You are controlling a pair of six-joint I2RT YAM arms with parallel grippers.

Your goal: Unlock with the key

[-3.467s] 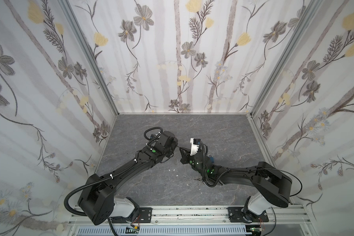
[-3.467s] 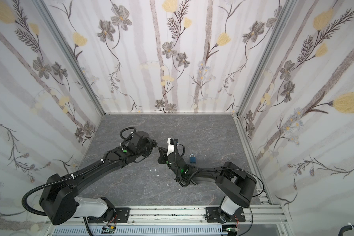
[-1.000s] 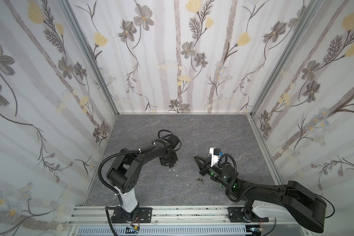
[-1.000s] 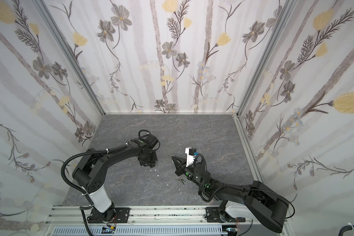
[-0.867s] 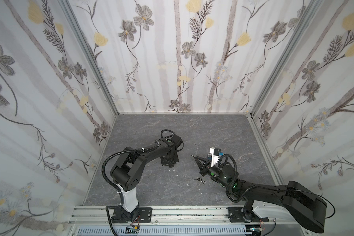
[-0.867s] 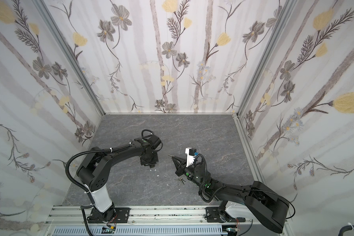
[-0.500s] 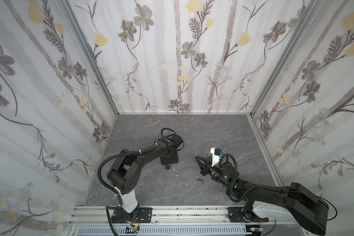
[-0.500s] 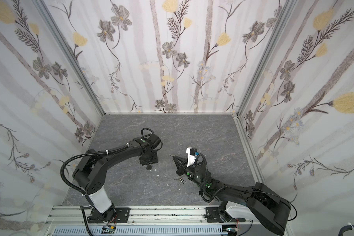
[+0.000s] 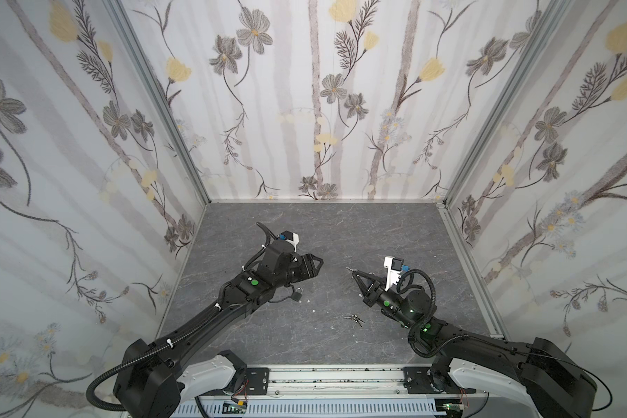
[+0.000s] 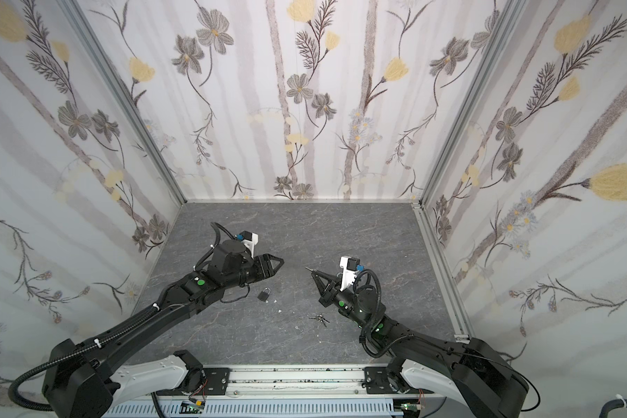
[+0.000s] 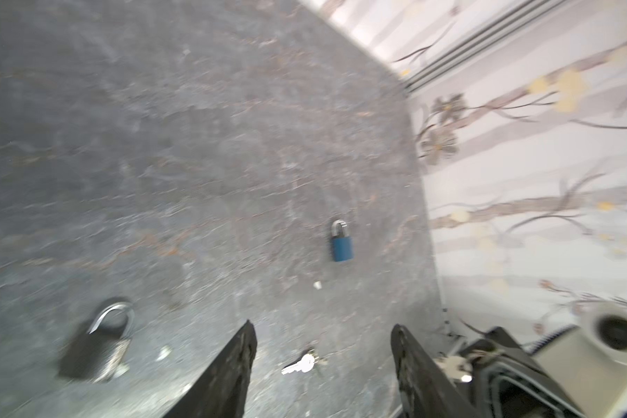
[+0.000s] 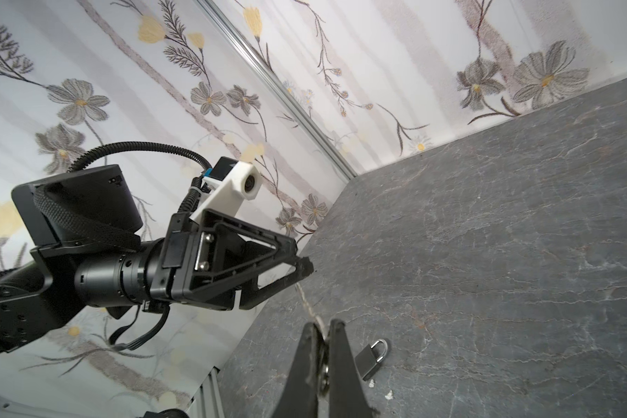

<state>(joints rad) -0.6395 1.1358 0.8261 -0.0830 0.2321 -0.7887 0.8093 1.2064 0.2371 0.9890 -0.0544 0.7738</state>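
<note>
**Left tool** (image 11: 322, 327): fingers are set apart and nothing is held between them. In both top views it is seen raised over the grey marbled desk (image 9: 304, 224), left of centre, and pointed toward the right arm.

**Right tool** (image 12: 321, 334): fingers are pressed together on a key (image 12: 307, 302). The thin blade is seen projecting beyond the tips toward the left tool. The tool is carried above the desk, right of centre.

**Dark padlock** (image 10: 264, 294): laid flat on the desk just beside the left arm's wrist. It is touched by neither tool. In the left wrist view the shackle is seen to be closed.

**Blue padlock** (image 11: 341, 246): laid flat on the desk, silver shackle closed, well apart from the dark padlock.

**Loose key bunch** (image 9: 355, 319): laid on the desk near the right arm, apart from both padlocks and gripped by nothing.
</note>
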